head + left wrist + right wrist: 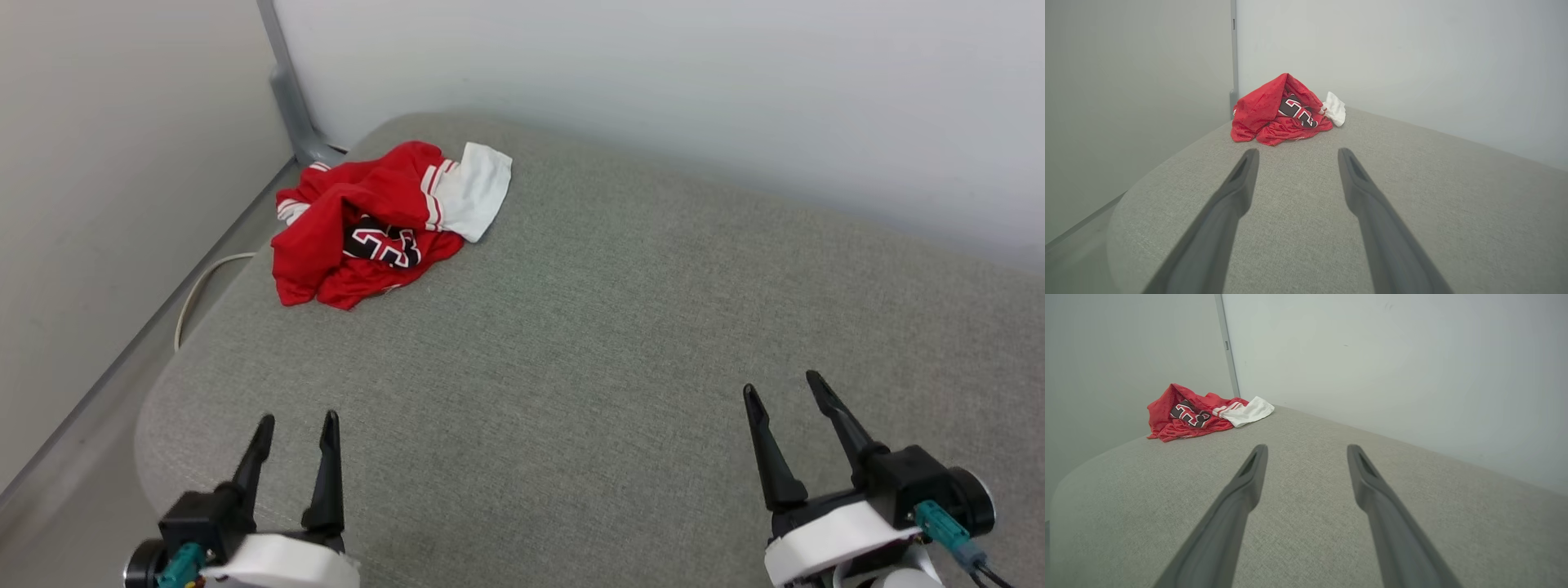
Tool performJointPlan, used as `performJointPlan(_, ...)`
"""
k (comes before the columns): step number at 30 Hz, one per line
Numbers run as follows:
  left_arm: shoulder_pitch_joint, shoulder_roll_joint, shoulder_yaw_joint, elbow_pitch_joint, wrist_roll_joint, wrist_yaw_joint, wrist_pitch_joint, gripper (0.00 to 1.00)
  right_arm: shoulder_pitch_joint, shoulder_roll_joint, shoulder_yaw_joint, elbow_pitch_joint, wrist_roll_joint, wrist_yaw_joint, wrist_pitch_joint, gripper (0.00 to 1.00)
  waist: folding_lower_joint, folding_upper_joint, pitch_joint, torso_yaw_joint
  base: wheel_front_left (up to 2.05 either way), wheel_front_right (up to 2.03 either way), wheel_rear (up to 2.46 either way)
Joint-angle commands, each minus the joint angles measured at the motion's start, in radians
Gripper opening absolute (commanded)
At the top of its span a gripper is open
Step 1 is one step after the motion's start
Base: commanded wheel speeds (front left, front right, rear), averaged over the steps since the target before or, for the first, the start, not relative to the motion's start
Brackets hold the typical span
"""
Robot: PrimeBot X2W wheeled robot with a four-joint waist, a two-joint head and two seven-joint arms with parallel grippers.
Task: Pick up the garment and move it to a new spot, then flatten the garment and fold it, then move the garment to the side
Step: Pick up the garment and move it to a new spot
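1. The garment point(367, 220) lay crumpled, so its black print point(380, 243) was folded in on itself and could not be read whole.
2. A white cable point(200, 286) ran behind the grey cushion point(571, 392), with both ends out of sight.
3. In the head view, the bottom edge cut off the left gripper point(299, 416) and the right gripper point(780, 383) at their wrists.
4. In both wrist views, the lower parts of the fingers point(1220, 220) were blurred.

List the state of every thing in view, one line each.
garment, crumpled in a heap at the far left corner of the cushion, not held.
left gripper, open, empty, apart from the garment.
right gripper, open, empty, apart from the garment.
white cable, loose, curving beside the cushion's left edge.
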Motion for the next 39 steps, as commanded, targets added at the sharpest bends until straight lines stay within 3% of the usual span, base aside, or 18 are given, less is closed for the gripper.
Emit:
performJointPlan(1,-0.055,-0.001,0.011,-0.007,0.005,-0.009,-0.003,1.00,-0.031,0.000,-0.007,-0.012,-0.025,-0.001,-0.002,1.00,0.0000,0.0000,0.077,-0.029,0.00,0.00,0.00)
performJointPlan(4,-0.124,0.011,0.041,0.034,-0.025,-0.018,-0.003,1.00,-0.058,0.000,-0.006,-0.024,-0.071,-0.001,-0.002,1.00,0.0000,0.0000,0.148,-0.053,0.00,0.00,0.00)
performJointPlan(11,-0.369,0.163,-0.008,0.170,-0.102,-0.026,0.042,1.00,-0.132,0.000,-0.022,-0.069,-0.131,-0.001,-0.002,1.00,0.0000,0.0000,0.324,-0.120,0.00,0.00,0.00)
performJointPlan(17,-0.620,0.391,-0.101,0.225,-0.234,-0.026,0.247,1.00,-0.166,0.000,-0.025,-0.131,-0.184,-0.001,-0.002,1.00,0.0000,0.0000,0.446,-0.175,0.00,0.00,0.00)
performJointPlan(18,-0.658,0.441,-0.124,0.227,-0.239,-0.026,0.289,1.00,-0.171,0.000,-0.024,-0.141,-0.191,-0.001,-0.002,1.00,0.0000,0.0000,0.464,-0.186,0.00,0.00,0.00)
performJointPlan(19,-0.728,0.531,-0.170,0.242,-0.246,-0.026,0.361,1.00,-0.181,0.000,-0.027,-0.162,-0.203,-0.001,-0.002,1.00,0.0000,0.0000,0.494,-0.203,0.00,0.00,0.00)
performJointPlan(22,-0.853,0.652,-0.263,0.286,-0.315,-0.026,0.520,1.00,-0.196,0.000,-0.024,-0.197,-0.211,-0.001,-0.002,1.00,0.0000,0.0000,0.548,-0.232,0.00,0.00,0.00)
performJointPlan(32,-1.003,0.785,-0.445,0.371,-0.563,-0.026,0.780,1.00,-0.201,-0.001,-0.021,-0.213,-0.209,-0.001,-0.001,1.00,0.0000,0.0000,0.604,-0.282,0.00,0.00,0.00)
performJointPlan(38,-1.013,0.818,-0.567,0.396,-0.671,-0.026,0.833,1.00,-0.204,-0.002,-0.018,-0.213,-0.210,-0.001,0.001,1.00,0.0000,0.0000,0.627,-0.298,0.00,0.00,0.00)
performJointPlan(39,-1.004,0.808,-0.622,0.407,-0.728,-0.028,0.848,1.00,-0.203,-0.002,-0.021,-0.214,-0.213,-0.001,0.001,1.00,0.0000,0.0000,0.635,-0.300,0.00,0.00,0.00)
